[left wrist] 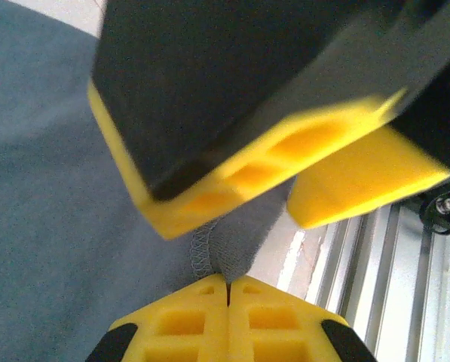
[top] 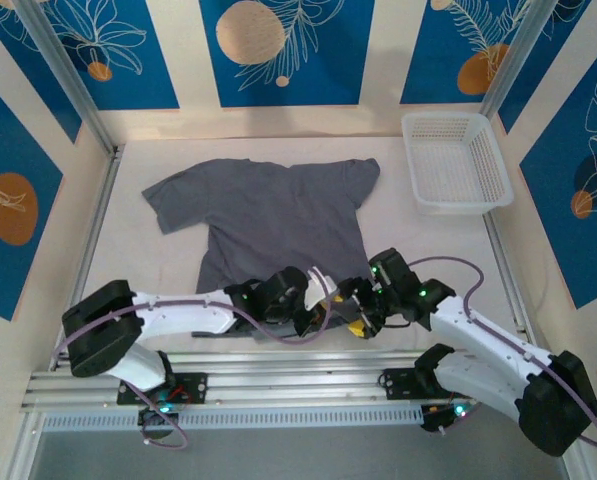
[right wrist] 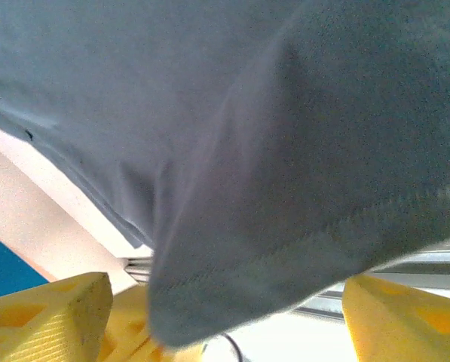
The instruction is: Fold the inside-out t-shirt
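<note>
The inside-out t-shirt (top: 268, 215), plain dark grey, lies spread on the white table with its collar end far and its hem near. Both grippers meet at the hem's near right corner. My left gripper (top: 323, 318) is shut on the stitched hem, and the cloth (left wrist: 51, 211) runs up out of its closed tips (left wrist: 228, 280). My right gripper (top: 356, 318) is open. Its yellow fingers (left wrist: 360, 181) stand wide apart just above the left tips. In the right wrist view the hem corner (right wrist: 285, 151) hangs loose between the spread fingers of the right gripper (right wrist: 225, 317).
A white plastic basket (top: 456, 160) stands at the far right corner of the table. Aluminium rails (top: 278, 385) run along the near edge, close under the grippers (left wrist: 405, 264). Frame posts and patterned blue walls enclose the table.
</note>
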Controlling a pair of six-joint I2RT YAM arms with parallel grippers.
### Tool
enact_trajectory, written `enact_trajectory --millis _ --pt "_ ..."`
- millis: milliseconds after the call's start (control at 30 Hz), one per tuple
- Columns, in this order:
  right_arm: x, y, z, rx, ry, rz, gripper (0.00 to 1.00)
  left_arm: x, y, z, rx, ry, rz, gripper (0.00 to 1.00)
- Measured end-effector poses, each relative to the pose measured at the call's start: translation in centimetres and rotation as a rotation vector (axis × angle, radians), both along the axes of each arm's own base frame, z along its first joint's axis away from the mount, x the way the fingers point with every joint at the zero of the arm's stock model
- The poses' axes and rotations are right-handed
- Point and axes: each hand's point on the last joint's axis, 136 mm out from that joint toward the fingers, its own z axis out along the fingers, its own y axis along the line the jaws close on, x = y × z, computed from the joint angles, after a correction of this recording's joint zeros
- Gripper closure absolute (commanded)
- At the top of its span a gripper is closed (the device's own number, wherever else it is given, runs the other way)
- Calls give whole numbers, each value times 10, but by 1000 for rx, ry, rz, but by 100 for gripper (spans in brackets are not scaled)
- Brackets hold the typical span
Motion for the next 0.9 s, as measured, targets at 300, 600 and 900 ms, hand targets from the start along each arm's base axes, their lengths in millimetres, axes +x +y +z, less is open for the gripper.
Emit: enact_trajectory --millis 300,600,900 --pt "6 4 0 25 30 -84 100 -2 5 4 -19 -17 -5 96" --pt "33 19 34 41 -36 -87 100 -4 13 -20 45 -31 -26 25" --pt "31 14 35 -11 -21 -90 100 43 38 -41 194 -120 270 23"
